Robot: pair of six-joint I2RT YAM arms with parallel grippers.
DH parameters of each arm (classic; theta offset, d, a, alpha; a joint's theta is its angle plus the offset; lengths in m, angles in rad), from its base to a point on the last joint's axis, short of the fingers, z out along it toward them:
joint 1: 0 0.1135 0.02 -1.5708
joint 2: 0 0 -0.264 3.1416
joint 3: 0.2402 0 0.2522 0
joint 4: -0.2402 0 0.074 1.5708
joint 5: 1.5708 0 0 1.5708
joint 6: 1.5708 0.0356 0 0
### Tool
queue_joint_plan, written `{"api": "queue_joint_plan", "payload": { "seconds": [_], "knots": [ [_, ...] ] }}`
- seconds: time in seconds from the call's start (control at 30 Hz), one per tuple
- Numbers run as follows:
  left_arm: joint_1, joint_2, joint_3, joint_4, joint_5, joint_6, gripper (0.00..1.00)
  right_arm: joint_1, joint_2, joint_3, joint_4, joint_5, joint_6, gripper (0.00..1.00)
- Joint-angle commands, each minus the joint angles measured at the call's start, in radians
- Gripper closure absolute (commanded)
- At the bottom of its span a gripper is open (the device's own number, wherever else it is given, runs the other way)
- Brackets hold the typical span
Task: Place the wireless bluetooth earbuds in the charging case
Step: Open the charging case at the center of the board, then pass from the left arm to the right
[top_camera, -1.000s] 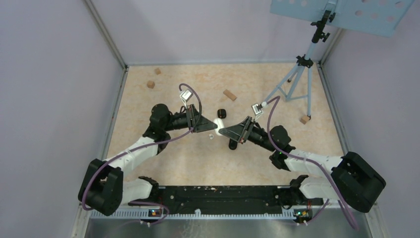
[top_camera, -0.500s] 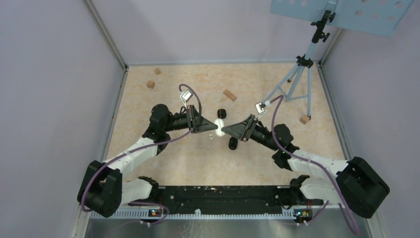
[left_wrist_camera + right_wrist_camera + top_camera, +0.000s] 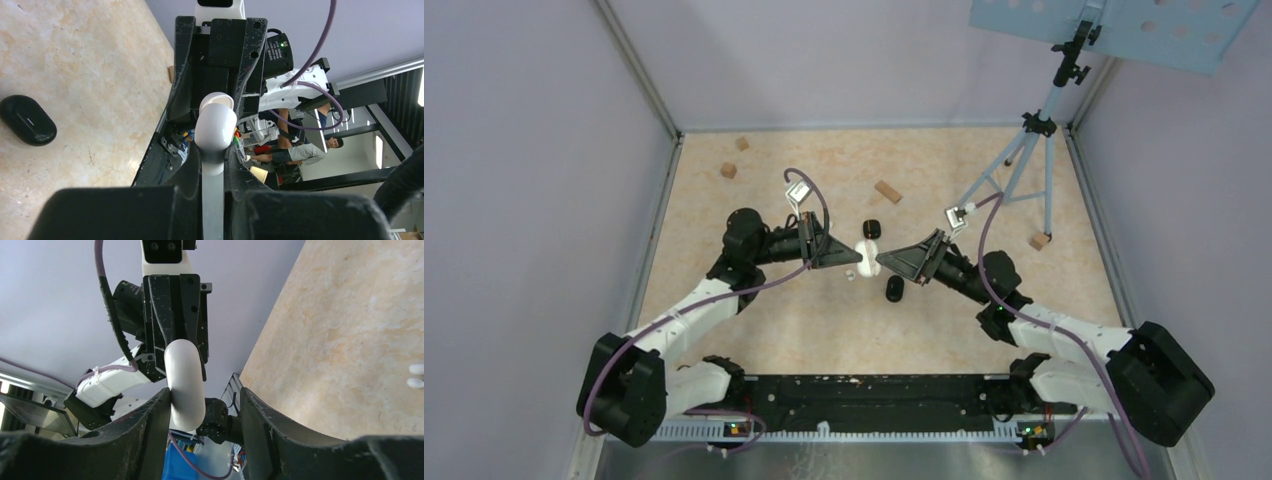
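A white charging case (image 3: 865, 250) hangs above the table between the two arms. My left gripper (image 3: 856, 252) is shut on it, and the left wrist view shows the case (image 3: 215, 129) pinched between both fingers of that gripper (image 3: 214, 157). My right gripper (image 3: 881, 262) faces it, open. In the right wrist view the case (image 3: 185, 385) lies against that gripper's (image 3: 204, 402) left finger, with a wide gap to the other. Two white earbuds (image 3: 416, 376) lie on the table at the right edge of that view. From above they show as a small white speck (image 3: 851, 273).
Two black cases lie on the table, one (image 3: 894, 289) under the right gripper and one (image 3: 872, 229) farther back. Wooden blocks sit at the back left (image 3: 728, 170), the back middle (image 3: 887, 190) and the right (image 3: 1039, 241). A tripod (image 3: 1024, 150) stands at the back right.
My left gripper has shut on the white case. My right gripper has opened off it and pulled back slightly to the right. The case stays raised between them.
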Motion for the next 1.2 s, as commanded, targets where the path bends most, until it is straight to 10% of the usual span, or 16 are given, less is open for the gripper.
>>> {"api": "queue_joint_plan", "payload": {
  "seconds": [0.0,0.43,0.8,1.17],
  "knots": [
    [-0.003,-0.033,0.050,0.027,0.059,0.027,1.00,-0.027,-0.041,-0.016,0.013,0.017,-0.002,0.46],
    [-0.002,-0.005,0.069,0.030,0.138,0.008,1.00,-0.072,-0.043,0.001,0.108,-0.149,-0.003,0.40],
    [0.002,0.148,0.089,0.425,0.257,-0.296,1.00,-0.148,0.241,-0.014,0.789,-0.370,0.327,0.38],
    [0.006,0.267,0.232,0.540,0.272,-0.431,1.00,-0.148,0.245,0.083,0.794,-0.428,0.334,0.37]
  ]
}}
